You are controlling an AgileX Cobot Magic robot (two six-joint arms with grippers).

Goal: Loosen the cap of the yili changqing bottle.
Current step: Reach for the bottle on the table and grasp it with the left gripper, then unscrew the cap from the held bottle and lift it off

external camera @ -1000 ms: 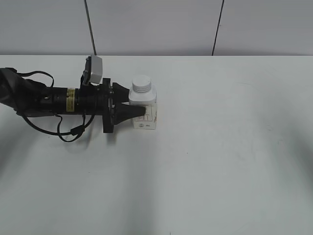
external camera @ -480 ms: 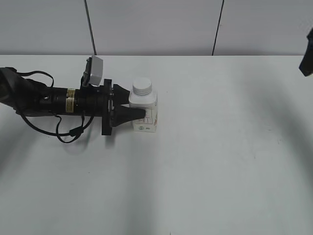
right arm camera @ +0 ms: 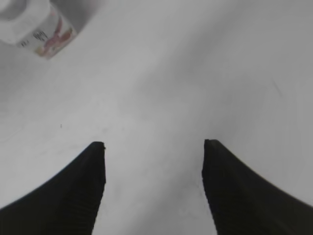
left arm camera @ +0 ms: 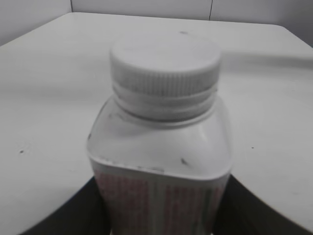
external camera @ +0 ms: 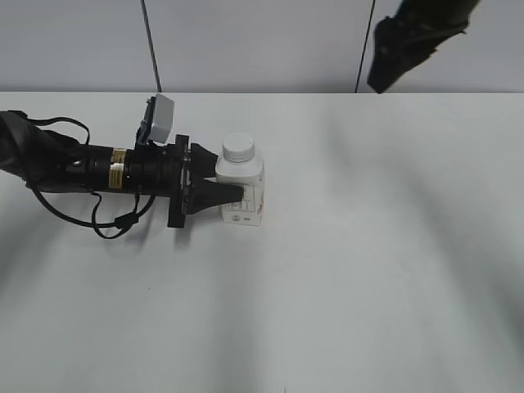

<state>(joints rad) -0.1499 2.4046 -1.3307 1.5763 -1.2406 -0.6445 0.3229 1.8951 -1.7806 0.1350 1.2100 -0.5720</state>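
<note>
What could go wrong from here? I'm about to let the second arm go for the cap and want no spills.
The left gripper clamps only the lower body of the yili changqing bottle, so a twist on the cap might spin or tip it. The right gripper, open and high above the table, has far to descend and could knock the bottle.

The yili changqing bottle (left arm camera: 161,147) looks like white, slightly glossy plastic with a few dark scuffs on its shoulders, and its label (external camera: 243,199) is a smooth white wrap with red print. The cap (left arm camera: 165,61) is matt white plastic, flat on top with a finely ribbed rim. The tabletop (external camera: 368,246) is smooth, matt and white, and the right hand (right arm camera: 154,147) has dark, finely ridged fingers (right arm camera: 83,191).
</note>
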